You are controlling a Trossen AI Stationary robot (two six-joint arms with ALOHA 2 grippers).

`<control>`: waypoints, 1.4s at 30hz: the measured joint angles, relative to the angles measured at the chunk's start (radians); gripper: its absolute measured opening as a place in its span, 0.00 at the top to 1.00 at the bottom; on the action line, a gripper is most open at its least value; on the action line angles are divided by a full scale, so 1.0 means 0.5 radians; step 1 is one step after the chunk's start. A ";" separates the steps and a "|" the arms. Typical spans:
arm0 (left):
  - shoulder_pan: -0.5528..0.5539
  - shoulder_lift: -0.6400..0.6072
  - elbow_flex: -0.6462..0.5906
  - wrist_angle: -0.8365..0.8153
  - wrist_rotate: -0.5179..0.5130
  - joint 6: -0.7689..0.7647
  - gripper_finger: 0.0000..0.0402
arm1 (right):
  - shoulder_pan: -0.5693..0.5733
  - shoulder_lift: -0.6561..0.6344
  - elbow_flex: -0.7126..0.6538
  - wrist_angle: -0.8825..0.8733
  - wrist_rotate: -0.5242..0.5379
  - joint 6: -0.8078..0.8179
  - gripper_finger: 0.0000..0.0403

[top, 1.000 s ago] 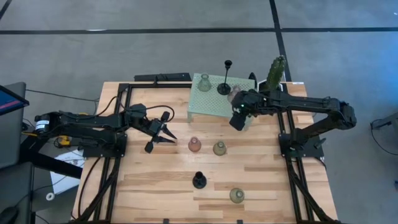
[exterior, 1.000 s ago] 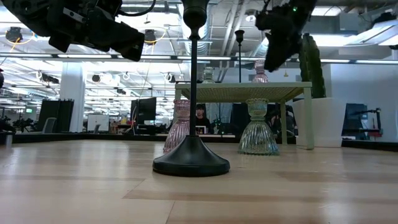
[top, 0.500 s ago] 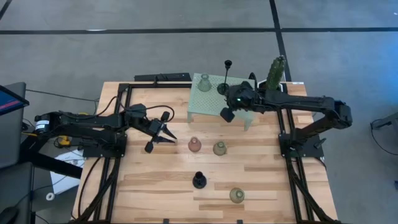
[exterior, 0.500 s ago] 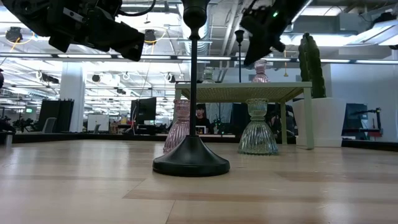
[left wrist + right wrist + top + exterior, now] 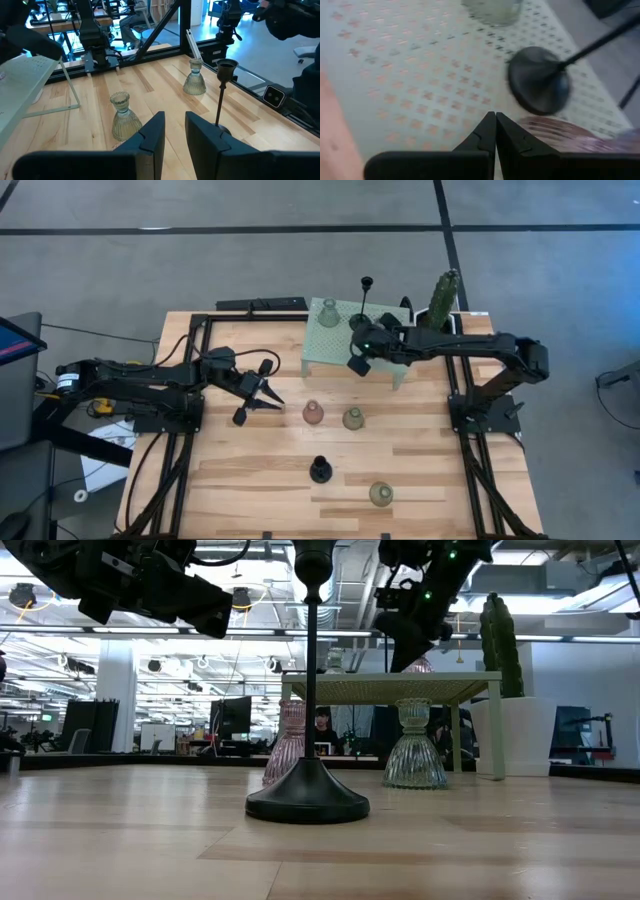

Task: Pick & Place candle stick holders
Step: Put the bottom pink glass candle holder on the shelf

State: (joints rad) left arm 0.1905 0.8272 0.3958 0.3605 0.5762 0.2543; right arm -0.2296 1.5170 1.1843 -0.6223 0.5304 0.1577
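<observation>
The right gripper's (image 5: 495,131) fingers are pressed together, empty, hovering over the mint mesh stand (image 5: 335,352) at the table's (image 5: 250,480) far side, where a pale green holder (image 5: 327,311), a tall black stem holder (image 5: 362,308) and a pink holder (image 5: 570,134) already stand. The left gripper (image 5: 262,398), fingers slightly parted and empty, waits left. Four holders (image 5: 353,418) remain on the table, so the task looks under halfway done.

We see a desk (image 5: 250,480) of pale, smooth wood planks. The green holder (image 5: 122,118) looks like ribbed glass, the tall stem holder (image 5: 308,690) matt black metal. The mesh stand (image 5: 410,75) is perforated and matt.
</observation>
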 joint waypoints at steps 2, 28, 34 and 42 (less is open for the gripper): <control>0.000 0.000 0.000 0.000 0.001 0.000 0.81 | -0.012 -0.002 0.001 0.005 0.006 0.000 1.00; 0.000 0.000 0.000 0.000 0.000 0.000 0.81 | -0.257 -0.002 0.000 -0.106 0.167 -0.237 1.00; 0.000 0.000 0.000 0.000 0.001 0.000 0.81 | -0.304 -0.002 0.000 -0.102 0.194 -0.322 1.00; 0.000 0.000 0.000 0.000 0.001 0.000 0.81 | -0.303 -0.002 0.000 -0.100 0.196 -0.348 1.00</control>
State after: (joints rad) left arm 0.1905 0.8272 0.3958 0.3607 0.5766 0.2543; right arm -0.3812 1.5158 1.1843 -0.6724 0.6285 -0.0163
